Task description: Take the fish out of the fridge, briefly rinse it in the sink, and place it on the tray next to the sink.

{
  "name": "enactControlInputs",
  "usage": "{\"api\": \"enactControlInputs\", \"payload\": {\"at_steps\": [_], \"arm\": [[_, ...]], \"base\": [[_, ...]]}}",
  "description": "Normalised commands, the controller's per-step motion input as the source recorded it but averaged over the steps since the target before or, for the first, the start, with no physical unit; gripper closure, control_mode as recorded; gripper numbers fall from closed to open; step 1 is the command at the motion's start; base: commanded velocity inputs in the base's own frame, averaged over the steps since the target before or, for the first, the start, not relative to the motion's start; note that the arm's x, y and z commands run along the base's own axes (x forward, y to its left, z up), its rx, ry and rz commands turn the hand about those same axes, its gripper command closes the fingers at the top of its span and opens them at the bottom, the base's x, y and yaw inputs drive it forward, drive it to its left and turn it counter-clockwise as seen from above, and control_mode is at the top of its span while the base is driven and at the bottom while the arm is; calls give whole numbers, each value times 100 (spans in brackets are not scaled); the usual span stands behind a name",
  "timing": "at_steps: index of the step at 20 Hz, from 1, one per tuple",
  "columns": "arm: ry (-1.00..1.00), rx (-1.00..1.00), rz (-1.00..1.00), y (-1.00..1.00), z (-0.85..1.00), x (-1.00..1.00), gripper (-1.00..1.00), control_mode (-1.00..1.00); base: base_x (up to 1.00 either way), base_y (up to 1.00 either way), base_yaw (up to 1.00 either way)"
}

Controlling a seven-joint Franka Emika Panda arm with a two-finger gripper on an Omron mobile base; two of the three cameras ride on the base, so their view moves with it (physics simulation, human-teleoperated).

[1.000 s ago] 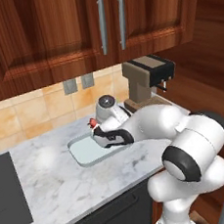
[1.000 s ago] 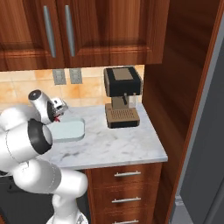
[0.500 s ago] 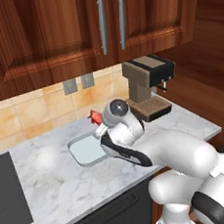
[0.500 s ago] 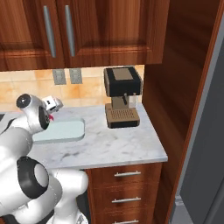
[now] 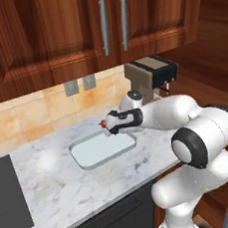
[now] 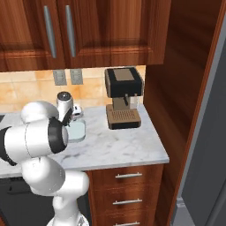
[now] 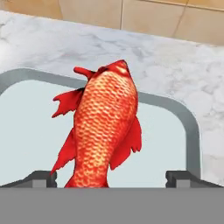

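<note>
The red-orange fish lies lengthwise between my fingertips, its head over the far rim of the pale blue-grey tray. My gripper is open, with a clear gap on each side of the fish's tail. In the left base view the gripper hovers over the tray's far right edge, and a bit of the fish shows at its tip. From the right base view, the hand hangs above the tray. The fridge's grey side stands at the far right. The sink is out of view.
A coffee machine stands on the marble counter to the right of the hand, clear of the arm. A dark flat rectangle is set into the counter at the left edge. Wooden cabinets hang overhead; a tiled wall with outlets backs the counter.
The jaws have spread wider and no longer touch the fish. The arm's elbow has risen while the hand stayed over the tray's far edge.
</note>
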Motion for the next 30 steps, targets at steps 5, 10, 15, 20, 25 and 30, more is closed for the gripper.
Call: {"api": "enactControlInputs", "payload": {"at_steps": [5, 10, 15, 20, 25, 30], "arm": [[64, -1, 0, 29, -100, 15, -100, -100], [21, -16, 4, 60, -91, -62, -100, -100], [-19, -3, 0, 6, 14, -41, -100, -100], [-54, -5, 0, 2, 71, -100, -100, -100], [-55, 2, -1, -2, 97, -100, -100, -100], [-65, 2, -4, -22, 100, -100, -100, -100]], "base": [[0, 0, 0], [0, 0, 0], [0, 0, 0], [0, 0, 0], [0, 0, 0], [0, 0, 0]]}}
